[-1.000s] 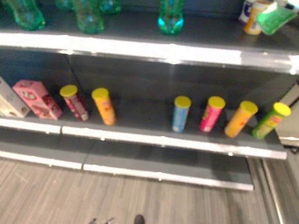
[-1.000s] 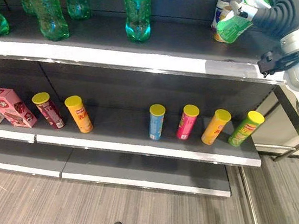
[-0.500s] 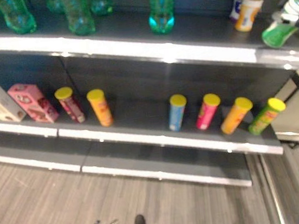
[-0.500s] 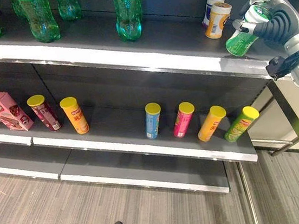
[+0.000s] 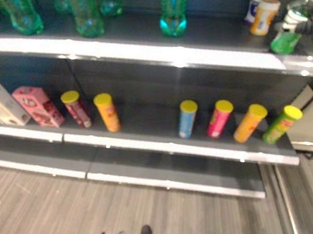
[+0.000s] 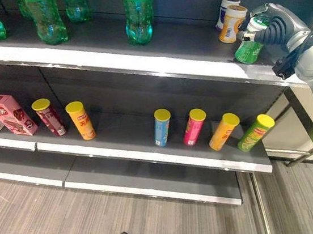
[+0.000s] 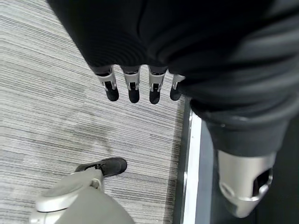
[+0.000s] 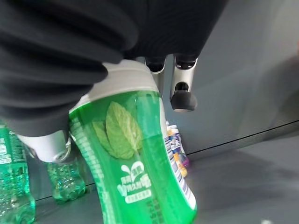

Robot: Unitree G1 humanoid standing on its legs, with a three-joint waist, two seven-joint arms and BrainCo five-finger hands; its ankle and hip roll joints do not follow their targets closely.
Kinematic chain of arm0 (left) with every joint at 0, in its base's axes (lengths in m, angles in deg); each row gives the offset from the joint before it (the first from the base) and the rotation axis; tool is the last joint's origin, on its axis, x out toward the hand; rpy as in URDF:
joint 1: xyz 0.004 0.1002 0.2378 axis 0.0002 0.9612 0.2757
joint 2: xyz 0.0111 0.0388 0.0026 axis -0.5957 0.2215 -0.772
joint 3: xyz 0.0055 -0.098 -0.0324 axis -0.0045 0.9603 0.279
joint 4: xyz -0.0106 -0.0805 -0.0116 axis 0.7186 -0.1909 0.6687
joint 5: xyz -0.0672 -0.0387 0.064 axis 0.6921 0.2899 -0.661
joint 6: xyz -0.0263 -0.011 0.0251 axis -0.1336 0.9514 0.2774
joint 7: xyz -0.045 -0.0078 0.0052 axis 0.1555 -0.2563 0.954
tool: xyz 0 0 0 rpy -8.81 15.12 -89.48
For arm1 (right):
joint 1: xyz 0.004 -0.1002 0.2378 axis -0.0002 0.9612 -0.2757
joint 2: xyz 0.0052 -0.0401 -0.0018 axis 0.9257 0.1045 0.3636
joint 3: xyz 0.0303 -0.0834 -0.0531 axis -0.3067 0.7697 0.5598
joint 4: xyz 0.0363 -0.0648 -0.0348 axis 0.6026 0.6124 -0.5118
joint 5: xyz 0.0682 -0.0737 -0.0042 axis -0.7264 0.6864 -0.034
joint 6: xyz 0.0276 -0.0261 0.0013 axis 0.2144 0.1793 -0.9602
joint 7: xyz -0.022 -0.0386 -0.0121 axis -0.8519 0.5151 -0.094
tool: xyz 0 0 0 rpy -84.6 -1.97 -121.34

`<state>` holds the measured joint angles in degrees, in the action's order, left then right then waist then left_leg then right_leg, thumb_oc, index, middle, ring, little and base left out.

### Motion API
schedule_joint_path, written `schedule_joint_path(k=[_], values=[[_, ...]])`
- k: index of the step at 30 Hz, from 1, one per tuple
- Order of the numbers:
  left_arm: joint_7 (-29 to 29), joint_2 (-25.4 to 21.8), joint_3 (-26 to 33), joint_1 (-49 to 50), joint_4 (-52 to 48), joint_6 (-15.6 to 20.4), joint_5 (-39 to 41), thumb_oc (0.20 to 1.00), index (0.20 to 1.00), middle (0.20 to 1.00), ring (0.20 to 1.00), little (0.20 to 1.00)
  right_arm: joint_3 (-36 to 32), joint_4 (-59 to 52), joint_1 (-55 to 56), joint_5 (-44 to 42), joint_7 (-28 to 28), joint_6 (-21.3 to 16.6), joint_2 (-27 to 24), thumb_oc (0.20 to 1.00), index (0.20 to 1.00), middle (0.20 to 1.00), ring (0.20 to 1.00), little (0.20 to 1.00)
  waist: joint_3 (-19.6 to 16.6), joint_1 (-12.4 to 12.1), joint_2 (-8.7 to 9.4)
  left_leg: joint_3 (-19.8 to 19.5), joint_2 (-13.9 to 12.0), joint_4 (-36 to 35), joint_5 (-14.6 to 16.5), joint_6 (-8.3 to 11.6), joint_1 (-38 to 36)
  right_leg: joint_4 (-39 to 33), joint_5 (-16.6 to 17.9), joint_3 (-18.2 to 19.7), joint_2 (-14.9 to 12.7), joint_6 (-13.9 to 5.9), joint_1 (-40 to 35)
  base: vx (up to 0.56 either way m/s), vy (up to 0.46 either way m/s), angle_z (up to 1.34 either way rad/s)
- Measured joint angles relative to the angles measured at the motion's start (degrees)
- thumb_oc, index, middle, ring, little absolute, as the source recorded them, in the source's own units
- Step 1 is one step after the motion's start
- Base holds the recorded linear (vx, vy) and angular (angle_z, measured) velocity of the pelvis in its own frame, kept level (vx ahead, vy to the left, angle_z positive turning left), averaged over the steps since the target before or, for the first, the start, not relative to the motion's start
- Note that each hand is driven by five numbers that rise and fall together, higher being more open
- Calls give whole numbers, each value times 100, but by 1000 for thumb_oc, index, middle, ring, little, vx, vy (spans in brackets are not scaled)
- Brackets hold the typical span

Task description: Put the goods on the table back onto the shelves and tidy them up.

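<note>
1. Right eye view, upper right of the frame: your right hand [image 6: 268, 28] is wrapped round the top of a green bottle [image 6: 248, 47] with a white cap. The bottle stands on the top shelf [image 6: 193, 44], close to its front edge, or just above it; contact cannot be made out.
2. Right wrist view gives the reason for the grip: the fingers [image 8: 182, 95] curl over the cap end and the leaf-printed body hangs below the palm, so the bottle can go down base first.
3. It sits just beside two small cans [image 6: 229, 19] at the shelf's right end, probably so that like goes with like, well apart from the tall green soda bottles [image 6: 138, 13] to the left.
4. Lower shelf [image 6: 150, 155]: the snack tubes [image 6: 195, 126] lean in a loose row, and boxes [image 6: 10, 114] stand at far left.
5. Left wrist view: your left hand [image 7: 135, 86] hangs over the floor, fingers straight, holding nothing, idle.
6. Judgement: let go only once the base rests flat, as the edge is near.
</note>
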<state>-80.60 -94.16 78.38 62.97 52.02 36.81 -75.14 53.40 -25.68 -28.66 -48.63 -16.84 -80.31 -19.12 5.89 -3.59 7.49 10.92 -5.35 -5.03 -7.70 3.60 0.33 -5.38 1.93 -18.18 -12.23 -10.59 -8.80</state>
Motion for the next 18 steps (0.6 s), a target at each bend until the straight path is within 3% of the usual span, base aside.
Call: schedule_joint_path(k=[18], values=[[10, 12, -2, 113, 126, 0, 0, 1000, 1000, 1000, 1000, 1000, 255, 396, -112, 226, -10, 34, 42, 200, 200, 200, 200, 200, -37, -54, 2, -145, 3, 1, -35, 29, 62, 1, -8, -156, 42, 13, -47, 2, -3, 4]])
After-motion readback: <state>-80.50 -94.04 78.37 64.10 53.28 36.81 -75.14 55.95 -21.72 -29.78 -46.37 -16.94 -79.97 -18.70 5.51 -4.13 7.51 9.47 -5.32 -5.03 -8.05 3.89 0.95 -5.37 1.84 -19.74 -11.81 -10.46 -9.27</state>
